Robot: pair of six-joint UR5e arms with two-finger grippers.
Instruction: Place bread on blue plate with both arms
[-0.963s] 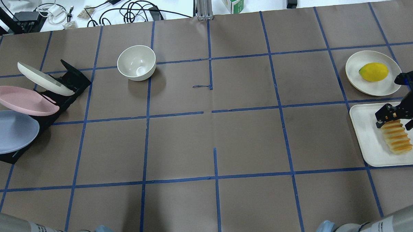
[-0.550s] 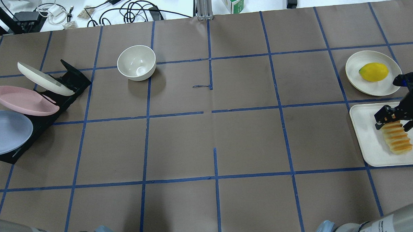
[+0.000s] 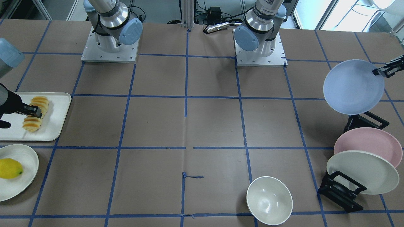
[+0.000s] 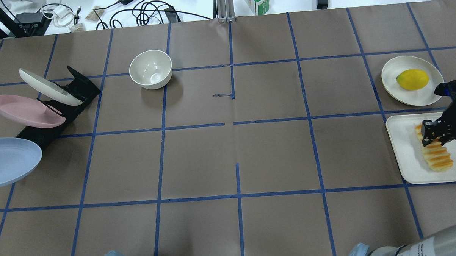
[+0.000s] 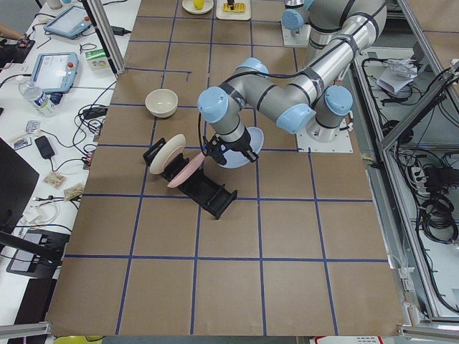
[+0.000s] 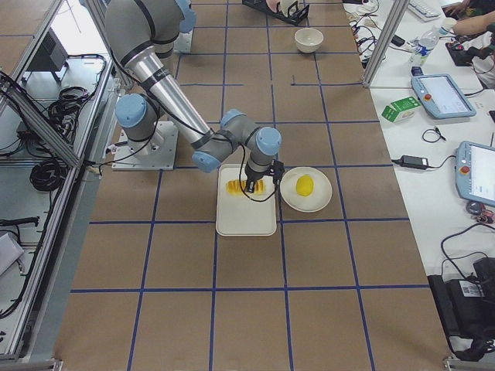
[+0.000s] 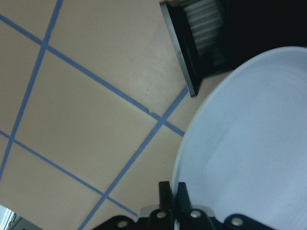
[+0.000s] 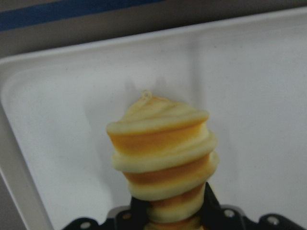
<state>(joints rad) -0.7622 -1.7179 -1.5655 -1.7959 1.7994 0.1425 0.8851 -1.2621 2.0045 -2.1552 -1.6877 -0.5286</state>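
The pale blue plate hangs in the air at the table's left edge, clear of the black rack. My left gripper is shut on its rim; the left wrist view shows the gripper pinching the plate. The ridged yellow-orange bread lies on the white tray at the right edge. My right gripper straddles its middle, closing on it. In the right wrist view the bread fills the gap between the fingers. The front view shows the bread either side of the gripper.
The rack holds a pink plate and a cream plate. A cream bowl stands left of centre at the back. A lemon lies on a cream plate just beyond the tray.
The blue plate has come out of the rack and moved toward the robot. My right gripper has started closing on the bread.
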